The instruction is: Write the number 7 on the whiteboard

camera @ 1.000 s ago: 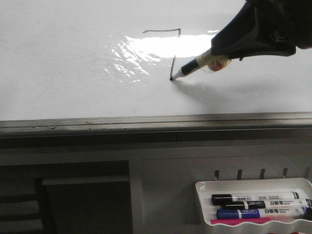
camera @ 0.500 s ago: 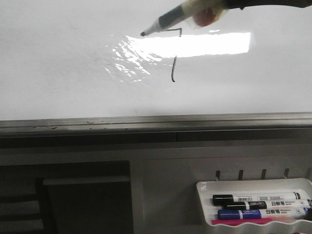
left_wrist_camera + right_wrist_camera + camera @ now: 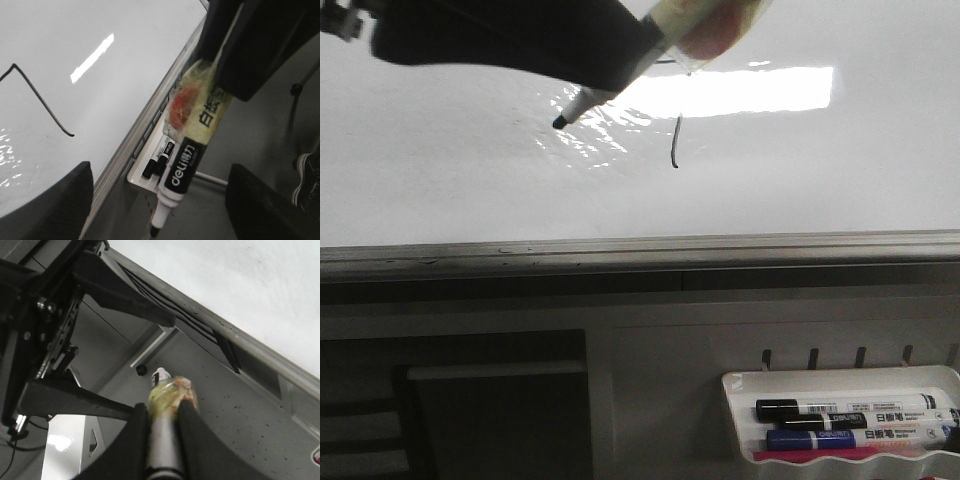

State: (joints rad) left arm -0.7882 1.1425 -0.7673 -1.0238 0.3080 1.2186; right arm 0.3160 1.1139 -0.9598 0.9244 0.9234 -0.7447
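Observation:
The number 7 (image 3: 677, 140) is drawn on the whiteboard (image 3: 440, 190). Its downward stroke shows; its top stroke is mostly hidden. Part of the figure shows in the left wrist view (image 3: 42, 97). My right gripper (image 3: 164, 409) is shut on a black marker (image 3: 167, 392) wrapped in yellow tape. The marker (image 3: 580, 103) points down-left, its tip left of the 7. I cannot tell whether the tip touches the board. My left gripper (image 3: 160, 172) is wide open, with the marker (image 3: 185, 165) showing between its fingers. One dark finger (image 3: 510, 40) crosses the front view's top left.
The board's grey metal frame edge (image 3: 640, 248) runs across below the writing. A white plastic tray (image 3: 840, 374) with several spare markers (image 3: 850, 420) hangs at the lower right; it also shows in the left wrist view (image 3: 142, 177). A bright light glare (image 3: 740, 90) lies on the board.
The marker has left the bottom of the 7's down stroke, gone up, then left. My left gripper's dark finger has come into the front view from the top left.

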